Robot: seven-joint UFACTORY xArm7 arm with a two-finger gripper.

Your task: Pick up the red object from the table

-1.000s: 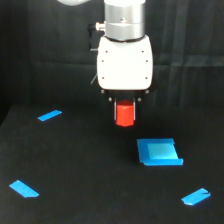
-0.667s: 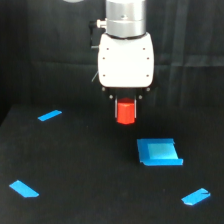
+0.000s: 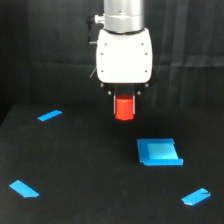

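Note:
The red object (image 3: 124, 108) is a small red-orange block hanging in the air under the white arm head, well above the black table (image 3: 85, 170). My gripper (image 3: 124, 102) is shut on the red object, with dark fingers barely showing at its top edges. The block's lower half is in plain sight; its upper part is tucked under the gripper body.
A flat blue square piece (image 3: 159, 152) lies on the table below and to the exterior view's right of the block. Blue tape strips sit at the left back (image 3: 49, 115), left front (image 3: 24, 188) and right front (image 3: 196, 197). A black curtain hangs behind.
The arm has risen with the red block in its grip, and the block now hangs higher above the table than a second ago.

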